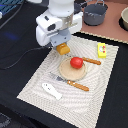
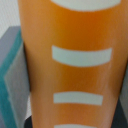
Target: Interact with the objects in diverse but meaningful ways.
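My gripper [image 1: 61, 45] is shut on the orange ridged block [image 1: 63, 50] and holds it above the mat, just beyond the plate's far left rim. In the wrist view the orange block [image 2: 75, 65], with pale stripes, fills the picture, and a grey and teal finger pad [image 2: 11, 75] presses against its side. The red tomato ball [image 1: 76, 62] sits on the round tan plate [image 1: 70, 74]. The yellow packet [image 1: 102, 49] lies at the mat's far right. The white fish piece [image 1: 51, 90] lies at the mat's near left.
A wooden-handled fork [image 1: 70, 82] and knife [image 1: 92, 61] lie beside the plate on the striped placemat [image 1: 35, 82]. A grey pot [image 1: 95, 14] and a bowl [image 1: 124, 19] stand at the back, on the exterior view's right. A black cable [image 1: 15, 60] runs over the dark table.
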